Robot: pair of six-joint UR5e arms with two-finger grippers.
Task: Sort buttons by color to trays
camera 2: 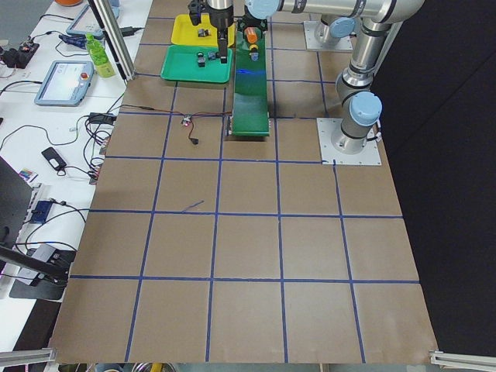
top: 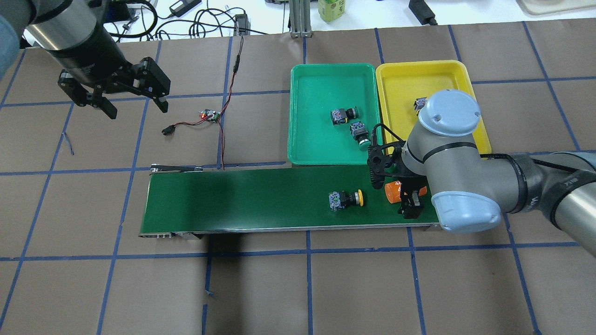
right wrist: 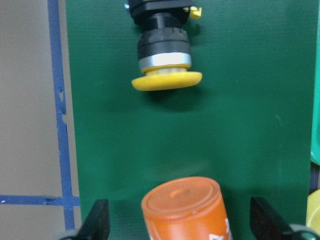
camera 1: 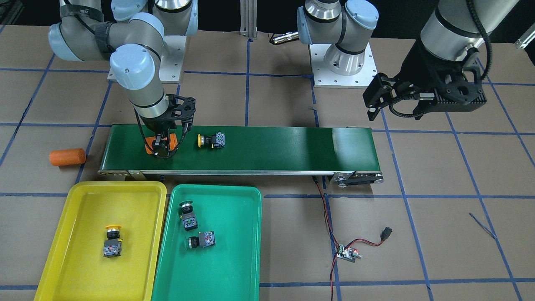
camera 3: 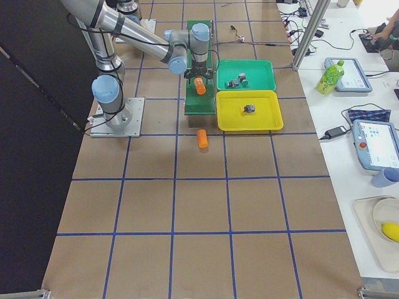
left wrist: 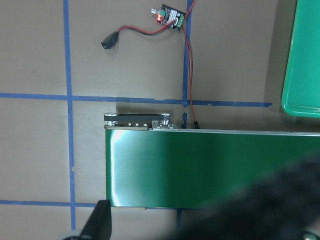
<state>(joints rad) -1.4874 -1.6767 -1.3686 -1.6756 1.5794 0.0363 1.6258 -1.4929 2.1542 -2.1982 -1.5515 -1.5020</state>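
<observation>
A dark-green belt (camera 1: 271,148) crosses the middle of the brown, blue-taped counter (camera 1: 439,217). One orange cylinder (camera 1: 148,147) shows at its left end; a second cylinder (camera 1: 67,156) lies beyond that end. A wired circuit board (camera 1: 347,253) sits lower right.

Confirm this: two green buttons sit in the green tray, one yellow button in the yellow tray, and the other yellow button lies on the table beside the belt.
The other yellow button lies on the belt, not the table; the front-facing view shows this. The rest stands: two green buttons in the green tray, one yellow button in the yellow tray.
</observation>
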